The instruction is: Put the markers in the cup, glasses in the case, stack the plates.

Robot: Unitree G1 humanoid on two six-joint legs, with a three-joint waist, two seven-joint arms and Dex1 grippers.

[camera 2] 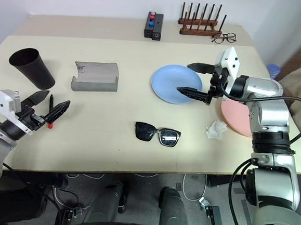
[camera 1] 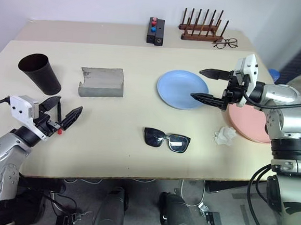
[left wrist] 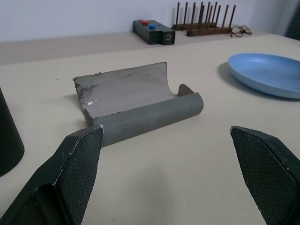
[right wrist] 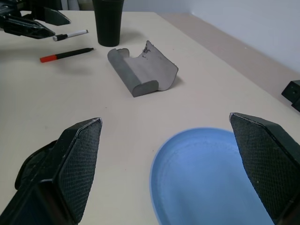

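The dark cup (camera 1: 39, 72) stands at the table's left. Right of it lies the grey case (camera 1: 102, 81), flipped open. My left gripper (camera 1: 69, 104) hovers open near the front left. The black marker with a red end (camera 1: 59, 117) lies on the table under its fingers, and the white marker (right wrist: 70, 35) lies beside that one. The black sunglasses (camera 1: 166, 140) rest folded at centre front. My right gripper (camera 1: 197, 84) is open, held level over the near-right rim of the light blue plate (camera 1: 178, 88). The pink plate (camera 1: 248, 125) sits at the right edge, partly behind that arm.
A crumpled white tissue (camera 1: 224, 135) lies beside the pink plate. Along the back edge stand a black box with red and blue buttons (camera 1: 156, 30), a wooden peg rack (camera 1: 201, 28) and thin clear eyeglasses (camera 1: 226, 43).
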